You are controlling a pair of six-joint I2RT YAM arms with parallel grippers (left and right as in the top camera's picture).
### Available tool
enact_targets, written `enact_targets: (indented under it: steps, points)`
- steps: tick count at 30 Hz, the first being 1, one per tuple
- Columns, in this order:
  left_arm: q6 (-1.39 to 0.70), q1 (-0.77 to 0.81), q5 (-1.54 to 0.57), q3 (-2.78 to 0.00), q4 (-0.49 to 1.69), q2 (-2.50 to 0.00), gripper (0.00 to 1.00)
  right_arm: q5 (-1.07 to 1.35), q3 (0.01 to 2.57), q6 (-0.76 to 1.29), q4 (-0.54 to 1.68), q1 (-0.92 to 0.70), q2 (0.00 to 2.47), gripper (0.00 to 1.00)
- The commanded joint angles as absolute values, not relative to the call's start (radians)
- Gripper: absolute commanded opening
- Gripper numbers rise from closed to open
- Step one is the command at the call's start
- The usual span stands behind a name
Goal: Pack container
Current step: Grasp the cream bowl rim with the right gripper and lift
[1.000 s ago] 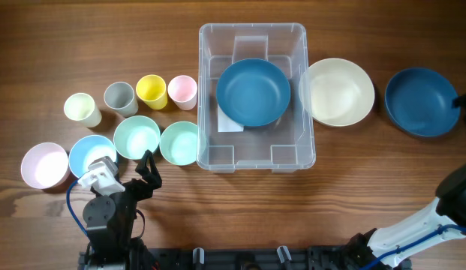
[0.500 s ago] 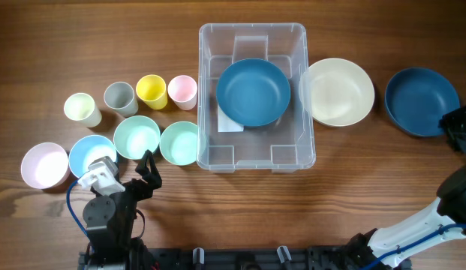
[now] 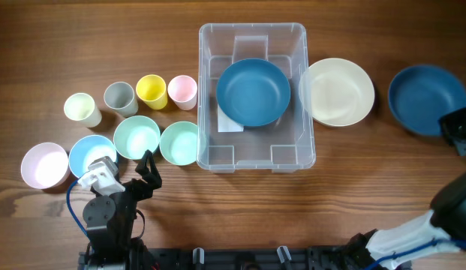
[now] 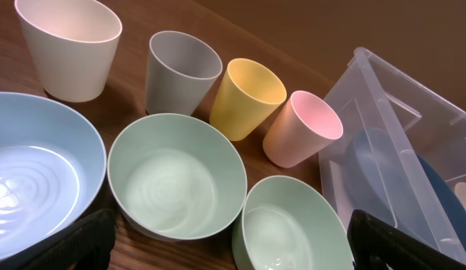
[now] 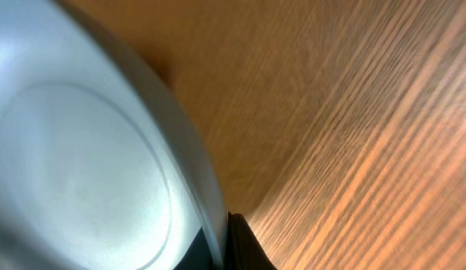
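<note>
The clear container (image 3: 251,28) stands at the table's middle back, with a dark blue bowl (image 3: 253,91) inside it over a white label. A second dark blue bowl (image 3: 426,97) sits at the far right. My right gripper (image 3: 458,132) is shut on its near-right rim. In the right wrist view that bowl (image 5: 75,165) fills the left side, its rim pinched at the gripper (image 5: 223,244). My left gripper (image 3: 146,174) stands open near the front left, with nothing between its fingers. The left wrist view shows its gripper (image 4: 233,247) before two mint bowls, the container (image 4: 383,97) at the right.
A cream bowl (image 3: 336,91) lies between the container and the held bowl. Left of the container stand two mint bowls (image 3: 136,137) (image 3: 180,142), a light blue bowl (image 3: 90,154) and a pink bowl (image 3: 45,165). Behind them stand cream (image 3: 82,109), grey (image 3: 120,97), yellow (image 3: 151,91) and pink (image 3: 182,91) cups.
My right gripper came down to the far-right blue bowl's rim and shut on it. The bowl shifted slightly to the right. The left arm stayed still.
</note>
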State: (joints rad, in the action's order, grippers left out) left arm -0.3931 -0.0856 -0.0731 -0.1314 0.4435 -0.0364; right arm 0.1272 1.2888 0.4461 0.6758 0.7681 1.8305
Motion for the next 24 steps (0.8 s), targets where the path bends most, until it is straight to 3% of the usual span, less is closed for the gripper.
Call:
enact_targets:
  steps: [1,4,6,10,12,17,18,20,22,24]
  points:
    - [-0.37,-0.081,-0.07,-0.128,0.44,-0.032,1.0,0.284,1.309,0.483,0.662,0.719,1.583,0.04]
    - [-0.37,-0.081,-0.07,-0.128,0.44,-0.032,1.0,0.331,1.309,0.479,0.678,0.501,1.381,0.04]
    - [-0.37,-0.081,-0.07,-0.128,0.44,-0.032,1.0,0.284,1.309,0.468,0.706,0.251,1.313,0.04]
    - [-0.37,-0.081,-0.07,-0.128,0.44,-0.032,1.0,-0.043,1.309,0.472,0.677,-0.241,1.399,0.04]
    - [-0.37,-0.081,-0.07,-0.128,0.44,-0.032,1.0,-0.144,1.309,0.471,0.624,-0.338,1.493,0.04]
    - [-0.37,-0.081,-0.07,-0.128,0.44,-0.032,1.0,-0.13,1.309,0.423,0.501,-0.347,1.732,0.04]
    - [-0.37,-0.081,-0.07,-0.128,0.44,-0.032,1.0,-0.093,1.309,0.384,0.486,-0.347,1.747,0.08]
    - [-0.37,-0.081,-0.07,-0.128,0.44,-0.032,1.0,0.008,1.312,0.262,0.469,-0.348,1.735,0.43]
    - [-0.37,-0.081,-0.07,-0.128,0.44,-0.032,1.0,-0.022,1.312,0.297,0.48,-0.331,1.621,0.55]
    - [-0.37,-0.081,-0.07,-0.128,0.44,-0.032,1.0,-0.044,1.312,0.352,0.51,-0.274,1.533,0.59]
